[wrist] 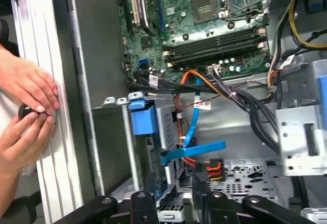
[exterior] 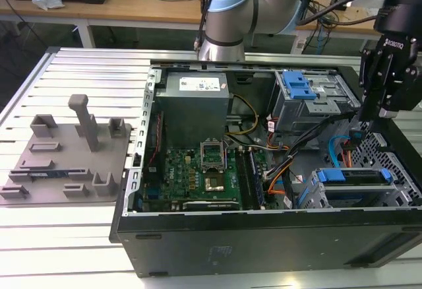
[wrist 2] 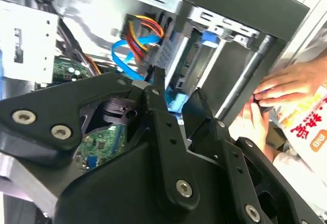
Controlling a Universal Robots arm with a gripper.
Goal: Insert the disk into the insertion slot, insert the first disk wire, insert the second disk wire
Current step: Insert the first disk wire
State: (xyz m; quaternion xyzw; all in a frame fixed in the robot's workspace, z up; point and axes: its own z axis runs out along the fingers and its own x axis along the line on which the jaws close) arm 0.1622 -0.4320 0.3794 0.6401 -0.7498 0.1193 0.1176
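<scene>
Hovering over the slot (exterior: 311,195), where the disk (exterior: 356,174) already sits, the pincer (wrist 2: 176,88) looks open and empty. Both wires seemingly remain to be plugged in.

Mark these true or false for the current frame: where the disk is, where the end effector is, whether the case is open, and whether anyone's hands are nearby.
1. The disk sits in the insertion slot. True.
2. The end effector hangs over the grey fixture plate. False: it is over the end of the PC case on the exterior view's right, near the insertion slot.
3. The PC case is closed. False: its side is open and the motherboard shows.
4. A person's hands are beside the case wall in the first wrist view. True.
</scene>
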